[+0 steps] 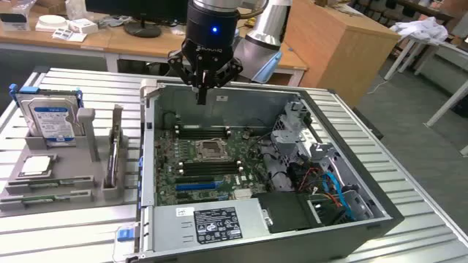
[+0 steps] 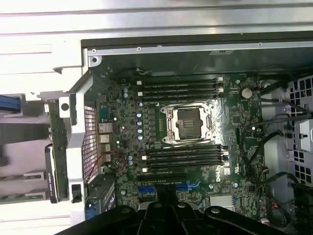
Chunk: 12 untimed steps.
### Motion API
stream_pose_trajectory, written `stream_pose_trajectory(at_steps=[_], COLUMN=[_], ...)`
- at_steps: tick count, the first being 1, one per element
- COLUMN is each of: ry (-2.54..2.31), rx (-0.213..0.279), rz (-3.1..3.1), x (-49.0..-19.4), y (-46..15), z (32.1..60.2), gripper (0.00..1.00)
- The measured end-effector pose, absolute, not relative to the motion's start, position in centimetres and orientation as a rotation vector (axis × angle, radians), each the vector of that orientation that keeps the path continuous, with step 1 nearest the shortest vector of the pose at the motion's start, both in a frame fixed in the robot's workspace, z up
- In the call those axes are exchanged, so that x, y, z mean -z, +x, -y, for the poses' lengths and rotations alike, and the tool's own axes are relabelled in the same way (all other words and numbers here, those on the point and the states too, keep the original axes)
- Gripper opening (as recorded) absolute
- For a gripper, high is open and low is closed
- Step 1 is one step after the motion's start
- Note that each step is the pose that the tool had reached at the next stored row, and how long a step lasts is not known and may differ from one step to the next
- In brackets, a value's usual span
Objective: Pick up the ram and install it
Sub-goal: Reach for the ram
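The ram (image 1: 115, 150) is a long thin green stick standing on edge in a grey holder (image 1: 87, 164) outside the open computer case, on the exterior view's left. There is also a green strip, an expansion card, beside the case wall. My gripper (image 1: 201, 97) hangs above the far edge of the case, fingers pointing down, shut, with nothing between them. In the wrist view the gripper (image 2: 168, 198) looks down on the motherboard (image 2: 234, 112), whose black slots (image 2: 181, 88) flank the bare processor socket (image 2: 188, 122).
A silver hard drive with a blue label (image 1: 51, 118) and a square silver chip (image 1: 36, 166) sit in the same grey holder. The case (image 1: 373, 197) holds a power supply (image 1: 219, 222), cables and a drive cage (image 1: 292, 129). A slatted metal table (image 1: 66, 235) carries everything.
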State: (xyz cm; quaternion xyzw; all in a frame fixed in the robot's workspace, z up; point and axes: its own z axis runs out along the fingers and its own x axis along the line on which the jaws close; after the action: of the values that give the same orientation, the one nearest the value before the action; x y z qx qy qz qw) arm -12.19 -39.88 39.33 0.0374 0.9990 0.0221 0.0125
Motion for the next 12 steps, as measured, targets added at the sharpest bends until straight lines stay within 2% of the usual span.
stream_pose_trajectory(at_steps=[12], ry=[0.117], rx=[-0.069], rz=[-3.114], x=[-39.33], y=[-12.19], z=[39.88], gripper=[0.11])
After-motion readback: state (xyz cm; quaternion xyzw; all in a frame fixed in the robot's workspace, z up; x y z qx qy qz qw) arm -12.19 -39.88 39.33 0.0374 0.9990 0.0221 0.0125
